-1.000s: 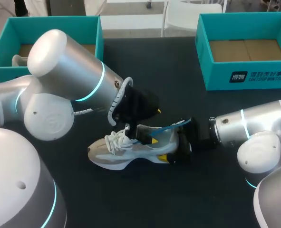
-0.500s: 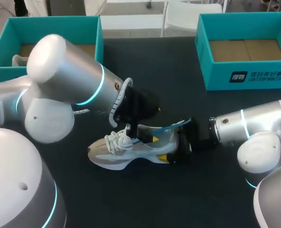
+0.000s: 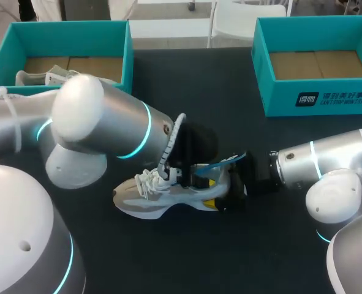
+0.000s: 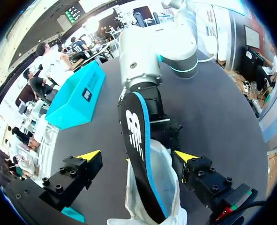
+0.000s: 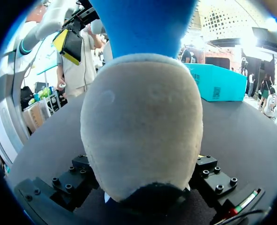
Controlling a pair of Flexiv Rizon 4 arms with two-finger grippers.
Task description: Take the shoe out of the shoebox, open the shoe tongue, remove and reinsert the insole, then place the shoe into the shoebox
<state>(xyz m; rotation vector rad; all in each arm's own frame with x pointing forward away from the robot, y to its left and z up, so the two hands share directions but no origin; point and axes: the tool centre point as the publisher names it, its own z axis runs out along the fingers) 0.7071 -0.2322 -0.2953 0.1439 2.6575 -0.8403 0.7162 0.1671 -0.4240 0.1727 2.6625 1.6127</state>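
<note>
Two arms point(image 3: 107, 125) point(image 3: 318, 160) low, flanking shoe point(image 3: 145, 199).

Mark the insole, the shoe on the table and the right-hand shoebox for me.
insole point(image 4: 137, 159), left wrist view, middle of its black face.
shoe point(image 3: 145, 201), head view, grey side below the laces.
right shoebox point(image 3: 318, 98), head view, teal front wall.

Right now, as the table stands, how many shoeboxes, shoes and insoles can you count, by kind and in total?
Shoeboxes: 2 (left shoebox, right shoebox)
Shoes: 2 (shoe on the table, shoe in the left shoebox)
Insoles: 1 (insole)
Total: 5
</note>
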